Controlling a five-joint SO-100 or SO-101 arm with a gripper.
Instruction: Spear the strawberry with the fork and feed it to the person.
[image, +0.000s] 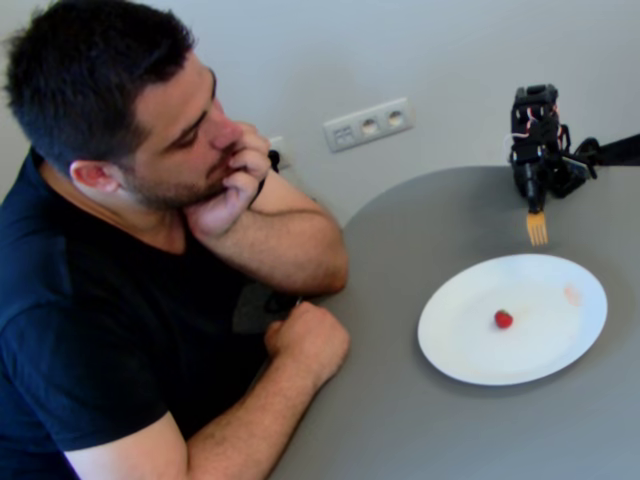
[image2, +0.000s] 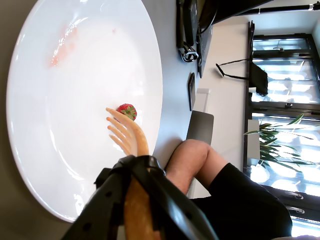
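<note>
- At the left of the fixed view, the person (image: 150, 230) is seated, chin propped on a hand, well apart from the plate (image: 470, 350).
- The strawberry (image: 503, 319) is seen lying unspeared near the plate's middle.
- Above the plate's far rim, the fork (image: 537, 228) is held tines down by the gripper (image: 535, 190), its jaws clamped on the handle.
- The approach step is judged in hand; next, the tines must be lowered onto the fruit.

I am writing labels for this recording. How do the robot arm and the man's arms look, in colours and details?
The robot arm is black and blocky, with thin red and white wires bunched on top. In the wrist view, the gripper is glossy black plastic. The person wears a dark navy T-shirt with short sleeves; his forearms are bare, and the wrist by his chin shows a dark band.
</note>
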